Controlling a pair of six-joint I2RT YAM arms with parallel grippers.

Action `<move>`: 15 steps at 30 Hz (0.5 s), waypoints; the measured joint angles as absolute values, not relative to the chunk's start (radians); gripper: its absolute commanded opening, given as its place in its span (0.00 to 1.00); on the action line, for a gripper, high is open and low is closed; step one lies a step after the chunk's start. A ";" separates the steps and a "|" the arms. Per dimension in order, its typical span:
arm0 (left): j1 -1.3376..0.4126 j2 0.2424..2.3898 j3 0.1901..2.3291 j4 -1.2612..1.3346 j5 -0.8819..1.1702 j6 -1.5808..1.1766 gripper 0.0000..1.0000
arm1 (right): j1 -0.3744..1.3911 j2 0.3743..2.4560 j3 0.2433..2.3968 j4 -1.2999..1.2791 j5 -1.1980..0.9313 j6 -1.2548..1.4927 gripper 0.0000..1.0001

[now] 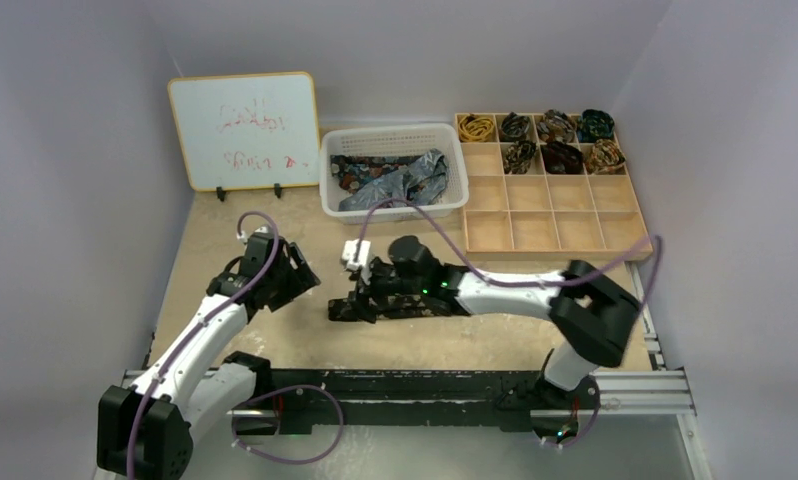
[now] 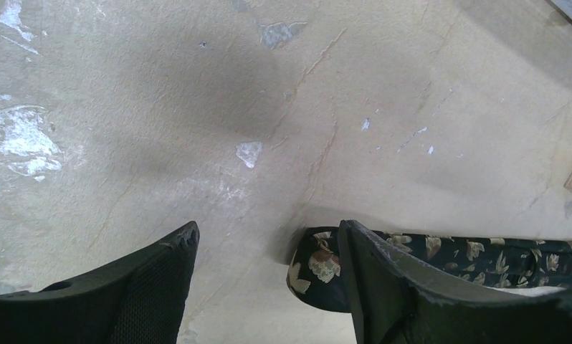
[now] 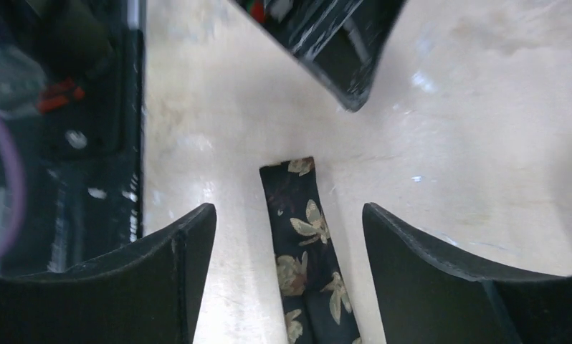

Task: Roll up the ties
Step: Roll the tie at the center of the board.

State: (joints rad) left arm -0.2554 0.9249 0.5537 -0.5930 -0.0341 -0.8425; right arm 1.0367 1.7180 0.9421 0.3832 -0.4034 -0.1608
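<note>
We see the table [image 1: 425, 345] carrying everything, with both arms bolted at its near edge. The right arm [image 1: 515, 290] reaches left across the middle of the table, and the left arm [image 1: 200, 335] reaches up along its left side.

In the far right corner lies the wooden tray [image 1: 530, 195] with its grid of compartments. The white basket [image 1: 435, 212] sits at the middle of the far edge, just beside the tray. The whiteboard [image 1: 243, 130] stands in the far left corner.

The loose ties [image 1: 395, 178] lie heaped in the basket. One dark tie [image 1: 375, 308] with gold flowers lies flat near the middle of the table, running left to right beneath the right arm's wrist. The rolled ties [image 1: 556, 125] fill the tray's far row, and three more coils sit in the row in front of it.

We find the right gripper [image 3: 287, 215] spread wide over this tie [image 3: 304, 251], its fingers on either side and clear of the cloth. The left gripper [image 2: 265, 229] is spread as well and holds nothing. One of its fingers [image 2: 383, 287] sits in front of the tie's rounded end [image 2: 312, 269]; we cannot tell whether they touch.
</note>
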 measured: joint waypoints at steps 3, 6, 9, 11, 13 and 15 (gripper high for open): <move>-0.255 0.914 0.554 -0.593 -0.034 -0.831 0.69 | 1.033 1.523 0.802 0.532 -0.316 -0.013 0.99; -0.255 0.902 0.554 -0.593 -0.029 -0.827 0.69 | 1.005 1.357 0.666 0.632 -0.236 0.179 0.99; -0.255 0.893 0.554 -0.591 -0.012 -0.827 0.69 | 0.940 1.311 0.612 0.663 -0.224 0.373 0.99; -0.255 0.889 0.553 -0.588 0.008 -0.828 0.69 | 0.906 1.337 0.606 0.656 -0.227 0.483 0.91; -0.255 0.884 0.547 -0.581 0.028 -0.831 0.69 | 0.892 1.378 0.608 0.617 -0.223 0.577 0.82; -0.255 0.879 0.535 -0.573 0.046 -0.837 0.69 | 0.892 1.428 0.612 0.571 -0.222 0.668 0.79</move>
